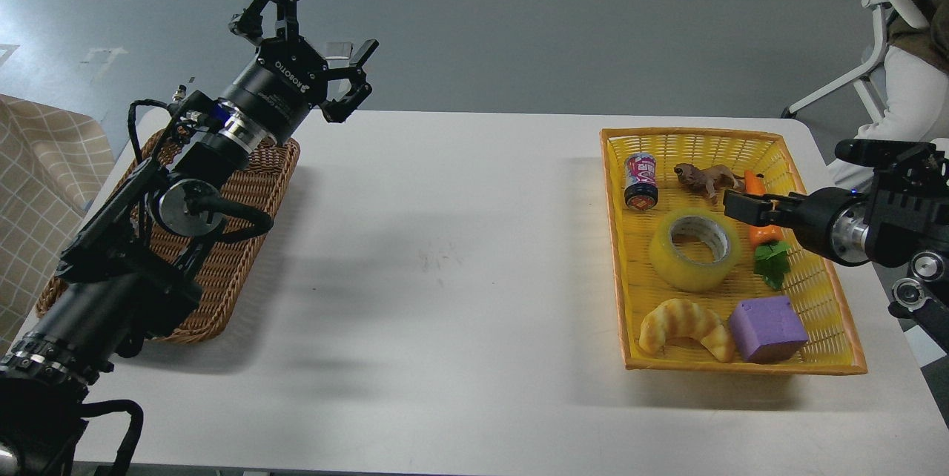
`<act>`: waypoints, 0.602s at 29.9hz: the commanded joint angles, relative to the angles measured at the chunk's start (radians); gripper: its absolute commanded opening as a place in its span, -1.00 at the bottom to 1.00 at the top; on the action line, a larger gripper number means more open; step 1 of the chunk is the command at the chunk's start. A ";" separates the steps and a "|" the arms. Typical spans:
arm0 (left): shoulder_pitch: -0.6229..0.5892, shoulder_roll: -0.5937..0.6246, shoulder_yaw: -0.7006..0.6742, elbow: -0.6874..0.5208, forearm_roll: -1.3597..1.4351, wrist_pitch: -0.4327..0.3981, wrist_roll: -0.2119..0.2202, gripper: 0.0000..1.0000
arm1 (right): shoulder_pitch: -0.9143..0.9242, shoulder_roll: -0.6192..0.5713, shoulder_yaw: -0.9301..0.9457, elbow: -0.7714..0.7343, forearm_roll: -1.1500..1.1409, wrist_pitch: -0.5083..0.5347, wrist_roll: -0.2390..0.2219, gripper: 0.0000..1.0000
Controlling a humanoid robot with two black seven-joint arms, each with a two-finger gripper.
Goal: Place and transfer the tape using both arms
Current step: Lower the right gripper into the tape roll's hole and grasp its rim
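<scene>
The tape (695, 250), a translucent yellow roll with a grey-white core, lies flat in the middle of the yellow basket (693, 135) on the right of the white table. My right gripper (734, 207) comes in from the right, low over the basket, with its tip just above and right of the roll. It is seen dark and edge-on, so I cannot tell its fingers apart. My left gripper (311, 24) is raised above the far left of the table, fingers spread open and empty, far from the tape.
A brown wicker basket (252, 239) sits under my left arm. The yellow basket also holds a can (641, 179), a toy animal (704, 178), a carrot (764, 233), a croissant toy (686, 326) and a purple block (767, 328). A seated person (908, 83) is at the far right.
</scene>
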 commanded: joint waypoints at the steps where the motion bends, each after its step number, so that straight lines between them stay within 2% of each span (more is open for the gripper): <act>1: -0.002 0.002 0.000 0.000 0.000 0.000 0.000 0.96 | 0.001 0.015 -0.022 -0.004 -0.015 0.000 0.000 0.93; 11: -0.002 0.002 0.000 0.000 0.000 0.000 0.000 0.95 | 0.003 0.022 -0.125 -0.053 -0.044 0.000 -0.002 0.87; 18: -0.003 0.002 0.000 0.003 0.000 0.000 0.000 0.96 | 0.027 0.046 -0.139 -0.099 -0.044 0.000 -0.002 0.63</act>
